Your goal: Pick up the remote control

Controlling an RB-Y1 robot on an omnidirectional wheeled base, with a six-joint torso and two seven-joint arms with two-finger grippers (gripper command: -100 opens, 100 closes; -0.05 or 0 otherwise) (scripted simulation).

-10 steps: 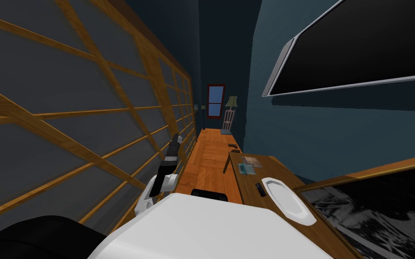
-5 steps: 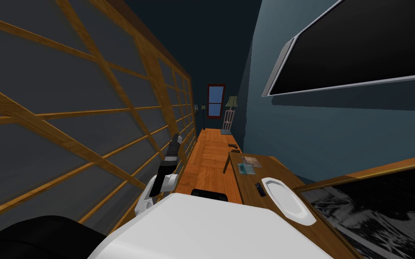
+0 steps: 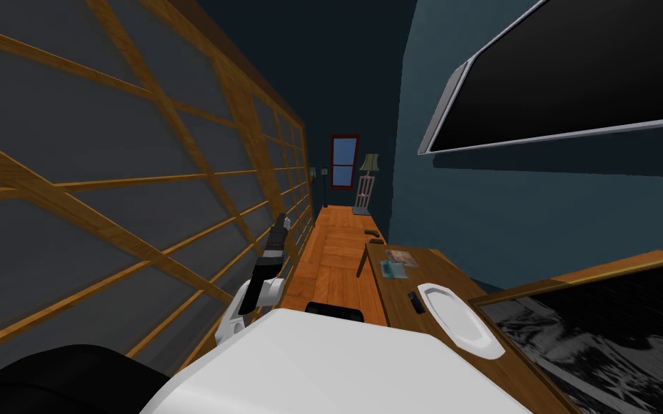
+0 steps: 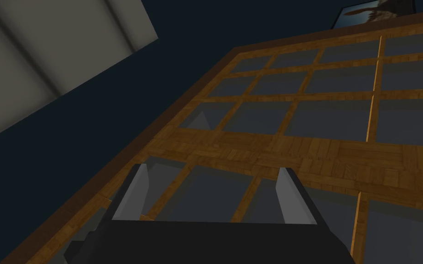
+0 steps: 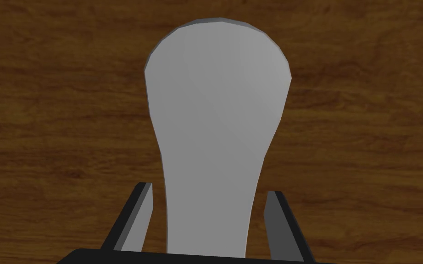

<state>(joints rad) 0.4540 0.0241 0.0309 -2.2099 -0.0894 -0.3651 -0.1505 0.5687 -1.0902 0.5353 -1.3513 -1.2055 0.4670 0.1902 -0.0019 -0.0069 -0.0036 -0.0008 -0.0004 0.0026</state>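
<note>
A slim dark remote control [image 3: 415, 302] lies on the wooden table [image 3: 423, 267], right beside a white oval dish [image 3: 459, 320]. In the right wrist view, my right gripper [image 5: 208, 188] is open over brown wood. Its fingers [image 5: 137, 215] stand either side of the narrow end of a flat, light grey, paddle-shaped thing [image 5: 217, 101] without touching it. I cannot tell whether that thing is the dish. My left arm is raised by the wooden lattice wall [image 3: 107, 180], and my left gripper [image 3: 285, 221] [image 4: 214, 168] is open and holds nothing.
Papers or booklets [image 3: 398, 262] lie further along the table, with a small dark object [image 3: 372, 233] on the floor beyond. A large dark screen [image 3: 574, 79] hangs on the blue wall above. A dark framed panel [image 3: 610, 338] lies at the right. The wooden floor [image 3: 334, 251] runs ahead to a lamp [image 3: 370, 164].
</note>
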